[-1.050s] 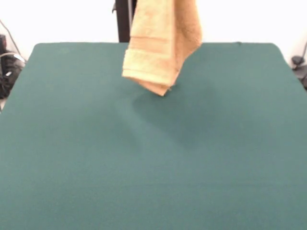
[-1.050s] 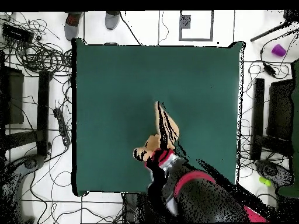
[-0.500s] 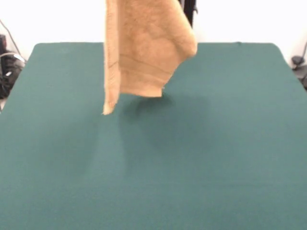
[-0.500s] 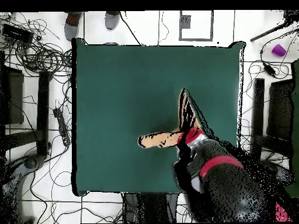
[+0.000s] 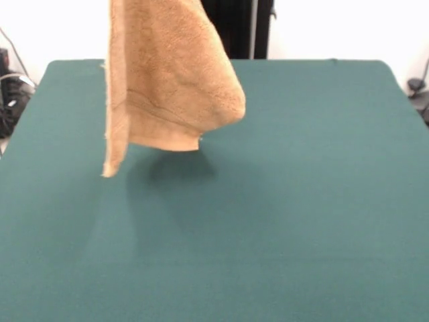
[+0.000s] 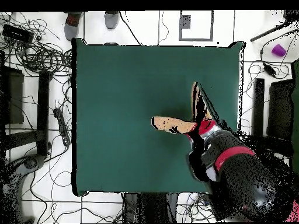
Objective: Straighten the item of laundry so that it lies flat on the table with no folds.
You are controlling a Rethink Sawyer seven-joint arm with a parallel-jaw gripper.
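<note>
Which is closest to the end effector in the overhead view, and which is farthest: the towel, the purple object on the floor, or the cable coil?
1. The towel: hanging from the end effector, right of centre.
2. The purple object: on the floor, top right.
3. The cable coil: on the floor, top left, farthest.

towel [image 5: 167, 80]: soft terry cloth, looped and nubbly pile, matt golden orange; a flatter woven band ran near its lower edge
table [image 5: 301, 201]: dark green felt-like cover, matt, even and smooth, without sheen
arm [image 6: 233, 169]: hard shell, red and black, looked like plastic or painted metal, with a slight gloss
floor [image 6: 146, 26]: pale hard tiles, smooth, with dark joints
cables [image 6: 41, 55]: black rubbery sheathing, matt
</note>
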